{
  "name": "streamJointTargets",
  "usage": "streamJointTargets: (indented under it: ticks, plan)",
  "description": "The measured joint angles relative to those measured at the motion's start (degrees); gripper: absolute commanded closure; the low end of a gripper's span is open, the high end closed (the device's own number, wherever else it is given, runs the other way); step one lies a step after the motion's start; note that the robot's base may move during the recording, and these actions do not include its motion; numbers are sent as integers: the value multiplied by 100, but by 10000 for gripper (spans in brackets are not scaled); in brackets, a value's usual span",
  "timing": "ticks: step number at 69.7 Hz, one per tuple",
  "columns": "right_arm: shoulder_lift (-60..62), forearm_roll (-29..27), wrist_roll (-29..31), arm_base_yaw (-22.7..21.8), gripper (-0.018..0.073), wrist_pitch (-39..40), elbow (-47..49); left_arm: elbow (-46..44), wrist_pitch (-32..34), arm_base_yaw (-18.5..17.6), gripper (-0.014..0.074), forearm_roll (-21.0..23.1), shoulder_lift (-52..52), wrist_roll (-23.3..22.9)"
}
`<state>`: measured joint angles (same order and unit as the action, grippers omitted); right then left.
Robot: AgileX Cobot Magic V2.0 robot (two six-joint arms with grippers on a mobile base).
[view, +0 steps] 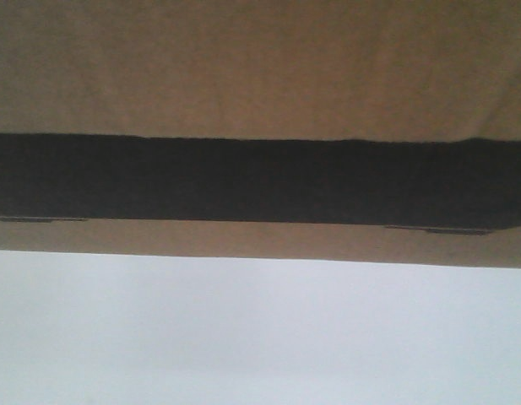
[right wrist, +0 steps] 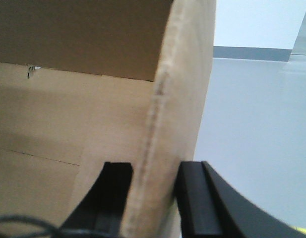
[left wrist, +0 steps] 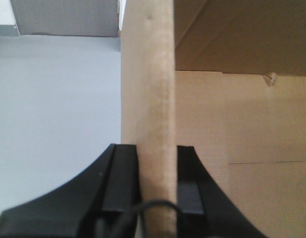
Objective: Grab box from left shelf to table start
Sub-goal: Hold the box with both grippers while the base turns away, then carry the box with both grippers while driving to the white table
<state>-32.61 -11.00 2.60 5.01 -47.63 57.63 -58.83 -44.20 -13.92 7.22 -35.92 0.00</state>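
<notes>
The brown cardboard box (view: 260, 67) fills the upper front view, with its black printed panel (view: 260, 179) across the middle; no lettering is legible. Below it lies the pale floor (view: 260, 337). My left gripper (left wrist: 156, 148) is shut on the box's left wall (left wrist: 148, 74), one black finger outside and one inside the open box. My right gripper (right wrist: 153, 166) is shut on the box's right wall (right wrist: 185, 84) in the same way. The box's inside floor shows in both wrist views. The left shelf is out of view.
Pale grey floor (left wrist: 53, 109) lies beyond the box's left side, with a grey wall base (left wrist: 63, 17) far off. Pale floor (right wrist: 257, 134) and a grey skirting strip (right wrist: 252, 52) lie beyond the right side.
</notes>
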Motion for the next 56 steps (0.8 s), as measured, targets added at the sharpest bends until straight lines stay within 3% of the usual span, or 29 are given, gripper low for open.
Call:
streamJointTargets:
  ticks: [56]
  plan:
    - [0,0,0,0,503,0,0,0,0,0,700,0,-10,0]
